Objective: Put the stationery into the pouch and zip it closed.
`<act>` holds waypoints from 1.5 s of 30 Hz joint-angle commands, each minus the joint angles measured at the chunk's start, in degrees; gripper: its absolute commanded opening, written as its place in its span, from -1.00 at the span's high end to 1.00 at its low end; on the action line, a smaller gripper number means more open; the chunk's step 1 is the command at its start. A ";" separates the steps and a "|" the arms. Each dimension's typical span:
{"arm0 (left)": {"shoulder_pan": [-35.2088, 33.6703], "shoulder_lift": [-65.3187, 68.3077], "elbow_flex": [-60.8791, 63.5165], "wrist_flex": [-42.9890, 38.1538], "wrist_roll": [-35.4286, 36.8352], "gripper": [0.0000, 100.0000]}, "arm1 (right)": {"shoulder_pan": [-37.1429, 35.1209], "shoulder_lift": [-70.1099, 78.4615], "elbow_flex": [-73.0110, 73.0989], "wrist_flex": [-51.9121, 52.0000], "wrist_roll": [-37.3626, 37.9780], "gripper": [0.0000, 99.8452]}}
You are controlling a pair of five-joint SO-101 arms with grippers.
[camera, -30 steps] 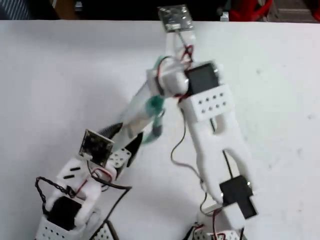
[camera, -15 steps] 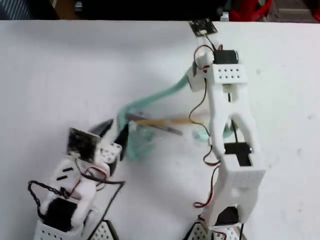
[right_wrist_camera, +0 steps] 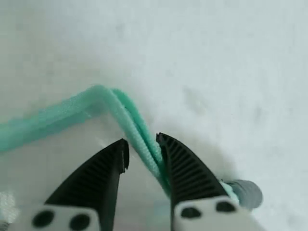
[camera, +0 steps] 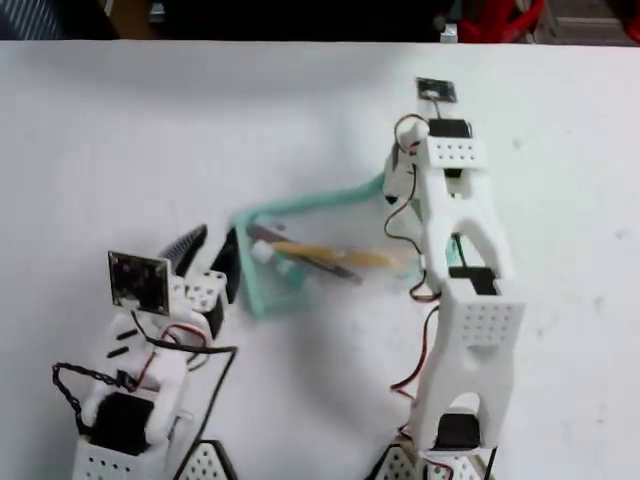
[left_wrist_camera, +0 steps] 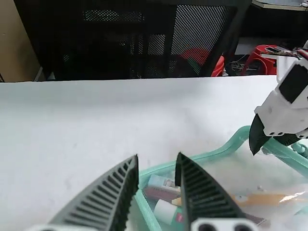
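A clear pouch (camera: 330,215) with a teal zipper edge lies flat mid-table. Inside it are a yellow pencil (camera: 335,255) and white-capped sticks (camera: 268,252). My right gripper (right_wrist_camera: 142,144) is partly open around the teal edge (right_wrist_camera: 57,120) at the pouch's far right corner, one finger on each side of the band. It hangs under the white arm (camera: 392,185). My left gripper (left_wrist_camera: 156,161) is open at the pouch's left end (camera: 215,242); the teal rim (left_wrist_camera: 144,173) runs just to the right of its fingers without being pinched. The pencil (left_wrist_camera: 260,198) shows through the plastic.
A small grey piece (right_wrist_camera: 245,192) sits on the teal band just behind my right fingers. White table (camera: 120,130) stretches to the left and back of the pouch. Black mesh chairs and a red object stand beyond the far table edge (left_wrist_camera: 144,79).
The right arm swung to the right and dragged the pouch with it. The pouch went from stretched up between the arms to lying flat. The left arm drew back to the left.
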 commanded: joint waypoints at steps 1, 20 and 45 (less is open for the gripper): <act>1.54 -0.04 1.32 -3.78 -1.23 0.72 | 4.88 0.92 -0.70 -3.21 -9.76 0.96; 5.23 2.86 0.53 -2.02 -6.68 0.73 | 2.59 0.57 2.20 -2.33 -8.00 0.96; -1.71 64.04 -23.91 -12.31 -6.42 0.73 | 1.80 0.22 1.49 -0.84 1.32 0.47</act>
